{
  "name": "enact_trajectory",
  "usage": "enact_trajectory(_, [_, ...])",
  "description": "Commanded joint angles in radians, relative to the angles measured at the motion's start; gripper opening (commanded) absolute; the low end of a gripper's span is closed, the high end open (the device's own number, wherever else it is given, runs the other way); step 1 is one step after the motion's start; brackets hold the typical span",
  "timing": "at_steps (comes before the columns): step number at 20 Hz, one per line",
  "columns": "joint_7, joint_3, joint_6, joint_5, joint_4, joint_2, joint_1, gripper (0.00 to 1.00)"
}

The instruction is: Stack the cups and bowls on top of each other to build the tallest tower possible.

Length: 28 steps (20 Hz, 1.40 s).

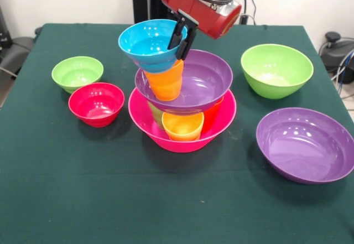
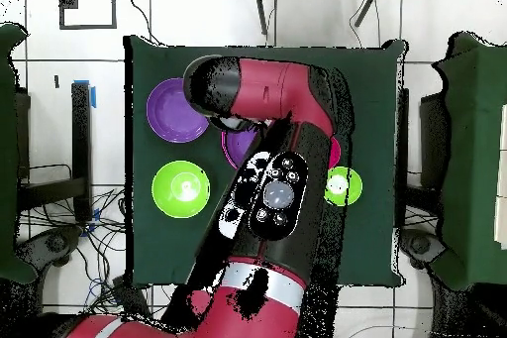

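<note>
The tower stands mid-table in the front view. Its base is the large hot-pink bowl (image 1: pixel 221 123), which holds a yellow-orange cup (image 1: pixel 182 126), with a green cup (image 1: pixel 154 113) and a red-orange cup (image 1: pixel 213 114) partly hidden behind it. A wide purple bowl (image 1: pixel 204 81) rests on these cups. An orange cup (image 1: pixel 165 82) stands in the purple bowl. The blue bowl (image 1: pixel 145 46) sits tilted on the orange cup. My gripper (image 1: pixel 182 35) is shut on the blue bowl's right rim, one finger inside and one outside. In the overhead view the arm hides the gripper and most of the tower.
A small light-green bowl (image 1: pixel 77 72) and a red bowl (image 1: pixel 97 104) sit left of the tower. A medium light-green bowl (image 1: pixel 276 69) (image 2: pixel 181 187) and a second purple bowl (image 1: pixel 307 144) (image 2: pixel 178 109) sit to the right. The small light-green bowl also shows in the overhead view (image 2: pixel 343 186).
</note>
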Motion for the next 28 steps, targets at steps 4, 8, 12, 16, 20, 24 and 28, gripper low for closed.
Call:
enact_trajectory(4, [0.198, 0.013, 0.1, 0.021, 0.116, 0.009, 0.032, 0.0])
enact_trajectory(8, [0.193, 0.012, 0.085, 0.029, 0.141, 0.005, 0.034, 0.0])
enact_trajectory(12, [0.195, 0.017, 0.059, 0.048, 0.178, -0.004, 0.046, 0.0])
enact_trajectory(16, [0.201, 0.009, 0.038, 0.065, 0.213, -0.01, 0.063, 0.0])
enact_trajectory(20, [0.201, 0.006, 0.023, 0.077, 0.237, -0.015, 0.076, 0.0])
enact_trajectory(24, [0.207, 0.003, -0.014, 0.087, 0.25, -0.011, 0.084, 0.0])
enact_trajectory(28, [0.2, 0.003, -0.067, 0.087, 0.243, 0.007, 0.081, 0.0])
